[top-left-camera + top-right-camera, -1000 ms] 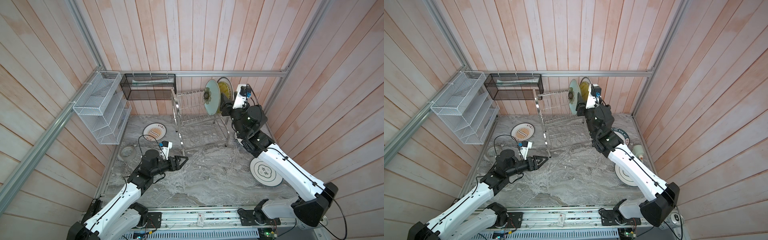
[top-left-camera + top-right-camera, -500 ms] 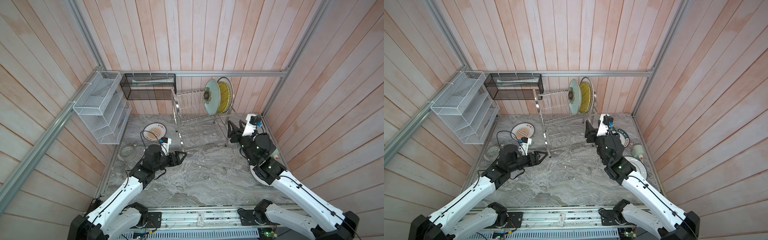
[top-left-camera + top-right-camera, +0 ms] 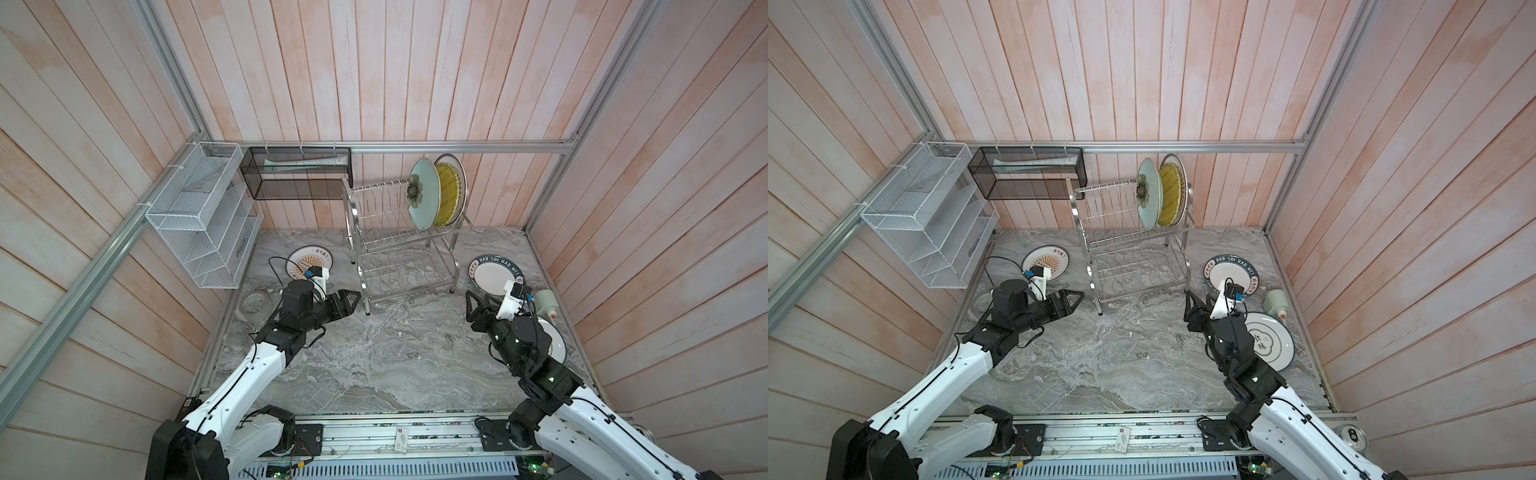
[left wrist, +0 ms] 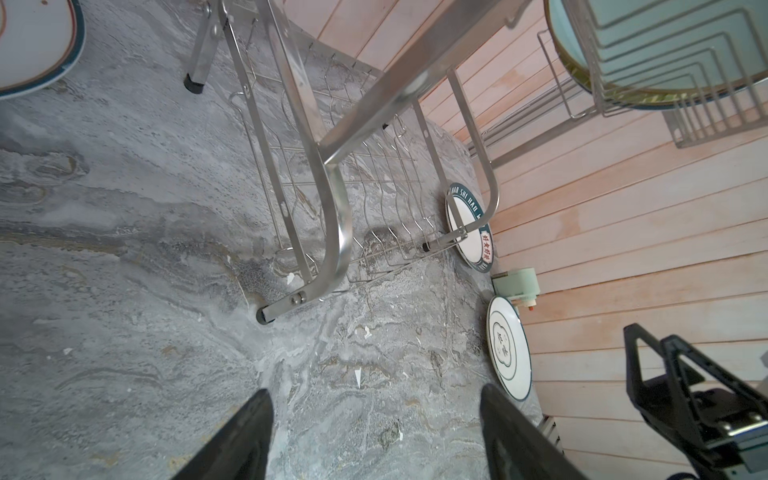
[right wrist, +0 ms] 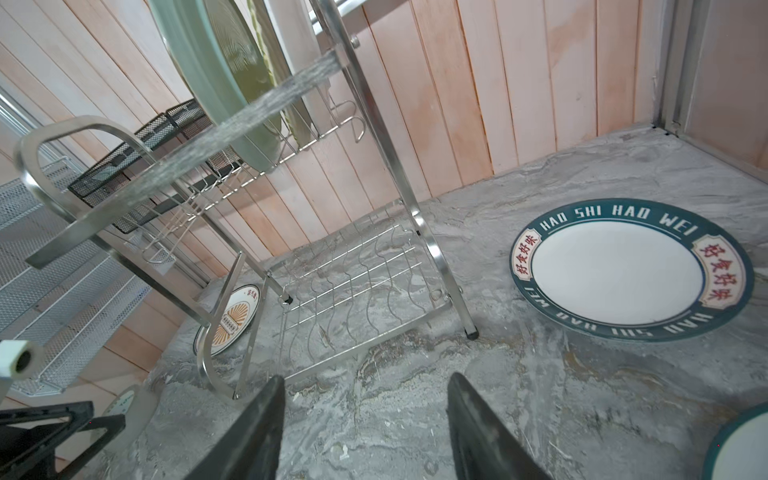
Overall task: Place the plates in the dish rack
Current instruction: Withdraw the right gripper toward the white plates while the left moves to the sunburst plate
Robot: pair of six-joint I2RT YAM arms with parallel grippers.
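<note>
Three plates racked; grippers empty.
Left gripper [image 3: 351, 302] and right gripper [image 3: 471, 309]: jaws apart, holding nothing. Pale green flowered plate [image 3: 424, 195], yellow woven-look plate [image 3: 451, 195] and white dark-rimmed plate stand upright in the upper tier of the shiny two-tier steel-wire dish rack [image 3: 350, 232]. Advised: pinch the flat white plate with lettered dark-green rim [image 3: 494, 276], near the right gripper, by its edge; slot beside the green.

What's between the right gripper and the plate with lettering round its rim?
Nothing: only bare tabletop separates right gripper and lettered plate, per the right wrist view.
</note>
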